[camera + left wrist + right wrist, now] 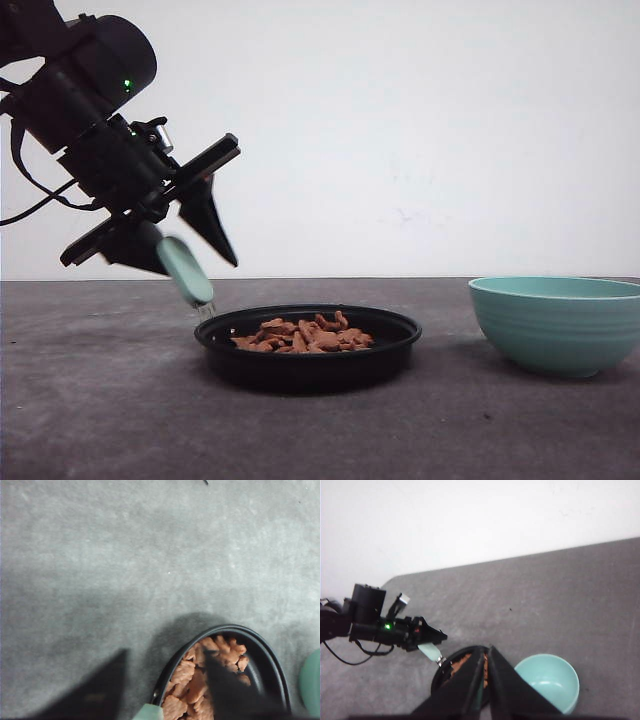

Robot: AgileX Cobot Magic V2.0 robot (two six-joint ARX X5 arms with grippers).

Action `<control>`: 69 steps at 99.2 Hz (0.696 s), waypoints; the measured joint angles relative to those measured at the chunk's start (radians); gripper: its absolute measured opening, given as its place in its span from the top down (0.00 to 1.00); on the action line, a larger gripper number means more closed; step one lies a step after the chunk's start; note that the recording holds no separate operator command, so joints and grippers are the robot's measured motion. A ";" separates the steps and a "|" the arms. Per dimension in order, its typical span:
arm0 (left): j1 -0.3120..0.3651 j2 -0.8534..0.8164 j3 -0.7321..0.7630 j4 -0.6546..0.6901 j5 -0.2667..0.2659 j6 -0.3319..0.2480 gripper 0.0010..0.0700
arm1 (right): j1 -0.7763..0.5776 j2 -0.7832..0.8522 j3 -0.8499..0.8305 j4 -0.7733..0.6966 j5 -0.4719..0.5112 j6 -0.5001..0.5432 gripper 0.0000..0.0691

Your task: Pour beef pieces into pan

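Black left arm angled downward from the upper left, its black wedge-fingered left pincer [190, 262] spread wide. Black right pincer [485, 680] seen from its wrist, fingers nearly together, a narrow gap between them.

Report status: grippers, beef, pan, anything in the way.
Left gripper open around the pan's mint handle. Right gripper shut, empty, raised over the table. Beef pieces in pan, flat on table. Teal bowl stands apart; no obstruction.
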State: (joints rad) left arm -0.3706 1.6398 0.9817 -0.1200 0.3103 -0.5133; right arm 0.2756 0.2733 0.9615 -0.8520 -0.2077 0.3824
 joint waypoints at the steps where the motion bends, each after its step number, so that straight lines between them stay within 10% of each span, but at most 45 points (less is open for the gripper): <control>1: 0.000 0.000 0.000 0.000 0.000 0.000 0.52 | 0.000 0.000 0.000 0.003 0.000 0.000 0.98; 16: 0.003 -0.003 0.002 -0.022 0.002 -0.008 0.00 | 0.000 0.002 0.000 0.034 0.000 0.000 0.98; 42: 0.032 -0.223 0.014 -0.104 -0.098 0.010 0.00 | 0.000 0.057 0.000 0.065 0.000 -0.006 0.98; 69: 0.013 -0.623 0.113 -0.324 -0.330 0.259 0.00 | 0.000 0.133 0.000 0.153 0.019 -0.124 0.98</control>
State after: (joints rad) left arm -0.3576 1.0168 1.0946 -0.4438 -0.0196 -0.2543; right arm 0.2756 0.4065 0.9615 -0.6991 -0.1890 0.2584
